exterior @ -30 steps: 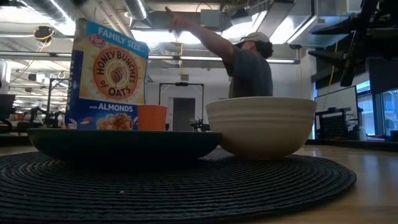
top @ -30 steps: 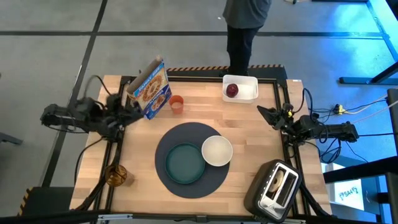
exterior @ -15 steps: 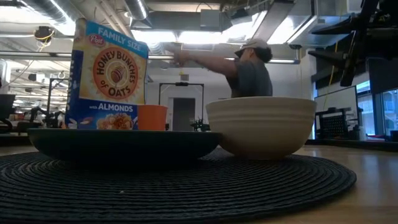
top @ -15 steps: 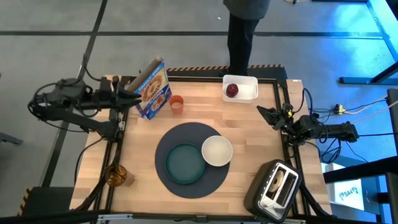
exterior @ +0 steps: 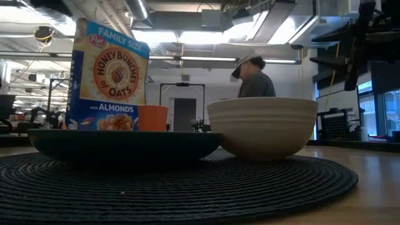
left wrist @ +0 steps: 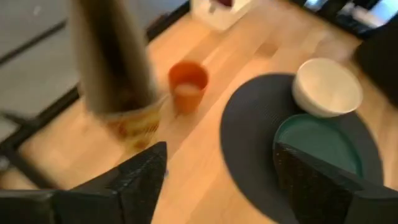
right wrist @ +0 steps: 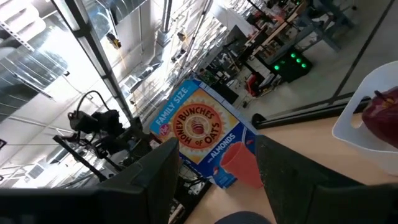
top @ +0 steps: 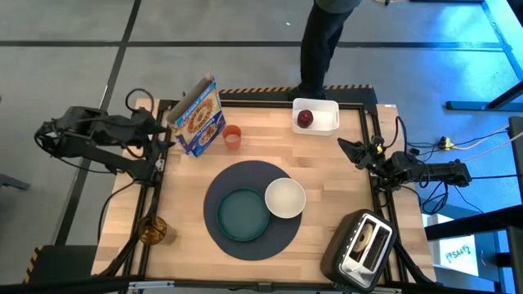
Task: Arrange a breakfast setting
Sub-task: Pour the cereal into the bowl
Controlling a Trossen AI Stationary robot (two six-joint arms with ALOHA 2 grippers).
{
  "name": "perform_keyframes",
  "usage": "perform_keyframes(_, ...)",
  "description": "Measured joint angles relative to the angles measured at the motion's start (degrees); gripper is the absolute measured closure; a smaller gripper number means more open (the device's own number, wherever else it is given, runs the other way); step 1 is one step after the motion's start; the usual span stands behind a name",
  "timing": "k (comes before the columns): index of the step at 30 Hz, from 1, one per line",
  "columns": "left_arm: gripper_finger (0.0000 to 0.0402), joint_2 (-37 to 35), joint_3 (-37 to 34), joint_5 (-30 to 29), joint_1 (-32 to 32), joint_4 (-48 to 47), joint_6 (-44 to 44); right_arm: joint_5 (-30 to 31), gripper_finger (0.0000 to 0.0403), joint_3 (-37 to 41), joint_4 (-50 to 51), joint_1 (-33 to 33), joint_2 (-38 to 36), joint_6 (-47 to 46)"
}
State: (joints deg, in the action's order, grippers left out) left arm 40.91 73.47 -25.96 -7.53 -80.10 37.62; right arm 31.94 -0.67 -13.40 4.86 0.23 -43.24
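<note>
The round dark blue-grey placemat point(top: 245, 181) lies mid-table. On it rest the teal plate point(top: 243, 215) and, at its right, the white bowl point(top: 285, 198). The small orange cup point(top: 232, 137) stands on the wood beyond the mat, beside an upright cereal box point(top: 198, 117). The red apple point(top: 305, 118) lies in the white container point(top: 324, 116) at the far edge. My left gripper point(top: 166, 135) is open and empty just left of the cereal box; it also shows in its wrist view point(left wrist: 217, 180). My right gripper point(top: 345, 149) is open and empty at the table's right edge. No spoon shows.
The black-and-silver toaster point(top: 359, 247) stands at the near right corner with something tan in a slot. An amber round thing point(top: 151, 230) sits at the near left edge. A person point(top: 320, 41) stands behind the far edge. Bare wood lies left and right of the mat.
My left arm has drawn back toward the table's left edge, and its gripper has come a little away from the cereal box, which stands as before. The person behind the table has lowered an outstretched arm.
</note>
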Motion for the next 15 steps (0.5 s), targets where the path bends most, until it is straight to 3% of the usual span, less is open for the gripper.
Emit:
perform_keyframes(7, 0.0082, -0.1, -1.3, -2.9, 0.0, -10.1, 12.5, 0.4, 0.02, 0.0, 1.7, 0.0, 0.0, -1.4)
perform_keyframes(15, 0.0082, -1.3, -18.6, -6.7, 0.0, -0.5, 13.1, 1.0, 0.02, 0.0, 4.5, 0.0, 0.0, -2.6)
